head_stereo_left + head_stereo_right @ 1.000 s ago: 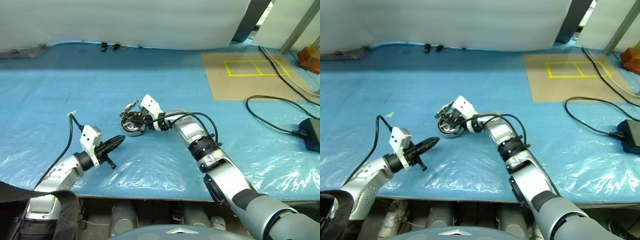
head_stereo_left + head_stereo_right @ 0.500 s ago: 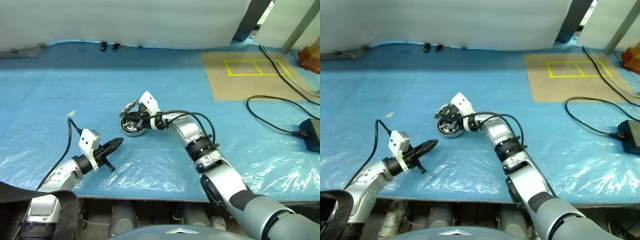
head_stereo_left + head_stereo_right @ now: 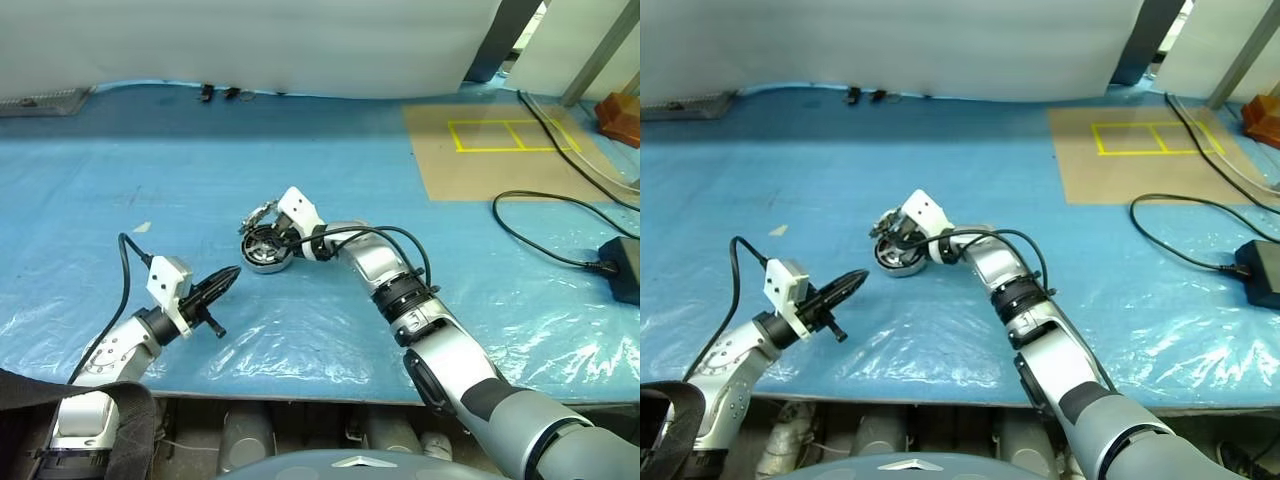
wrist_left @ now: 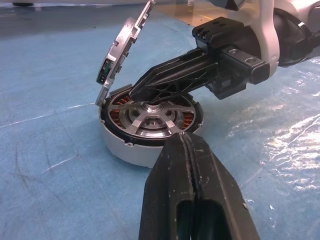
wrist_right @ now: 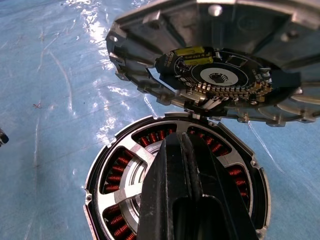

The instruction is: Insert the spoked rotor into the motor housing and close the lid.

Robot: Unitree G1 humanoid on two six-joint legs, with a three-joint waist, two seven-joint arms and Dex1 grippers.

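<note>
Motor housing (image 4: 150, 125) out on the blue plastic sheet (image 3: 330, 180), roughly mid-table, well back from the near edge. Spoked rotor (image 4: 152, 115) seated inside, silver spokes over the ring of copper windings (image 5: 120, 167), central hub showing. Hinged lid (image 4: 120, 50) up, tilted back from the far side of the housing, circuit board (image 5: 220, 75) on its underside facing down toward the rotor.

Right gripper (image 4: 150, 87) reaching in from the right, fingers pressed together with nothing between them, tip resting at or just above the rotor's hub, right under the raised lid; contact impossible to confirm. Left gripper (image 3: 222, 284) hanging just short of the housing on the near-left side, fingers likewise squeezed tight, nothing held, pointing at the housing wall.

Step in hand, by the look of it: insertion done or being pressed home, lid not yet down. Looks like the closing half of the job remaining.

Next move, as a judgement: right fingertip out from beneath the lid first, otherwise a pinch between lid and rotor. Then a push on the lid's upper back face to swing it forward and down over the hinge. Left gripper well placed to brace the housing wall against sliding on the slick sheet. Risk: housing skating away under a sideways push, or lid snagging on a rotor not fully seated.

Black cable (image 3: 560, 225) and brown board (image 3: 490, 150) well apart toward the right far corner, out of play.
</note>
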